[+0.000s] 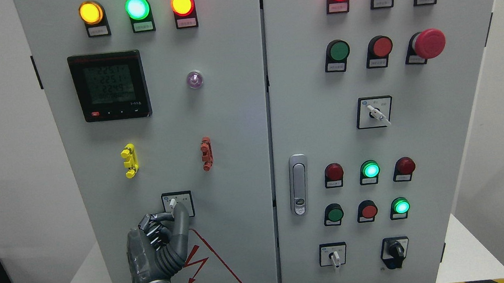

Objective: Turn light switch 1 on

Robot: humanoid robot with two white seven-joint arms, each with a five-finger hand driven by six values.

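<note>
Touching selector switch (173, 204) w/ thumb tip; left robot hand (160, 240) fingers curled.

The grey left hand (160, 245) covers the lower left and middle of the small square selector switch (177, 203); its arm leaves the bottom edge; label print above is unreadable.

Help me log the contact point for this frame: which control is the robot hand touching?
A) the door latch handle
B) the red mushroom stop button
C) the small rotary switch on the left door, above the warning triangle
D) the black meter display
C: the left robot hand reaches up with fingers at the rotary switch above the warning triangle.
</note>
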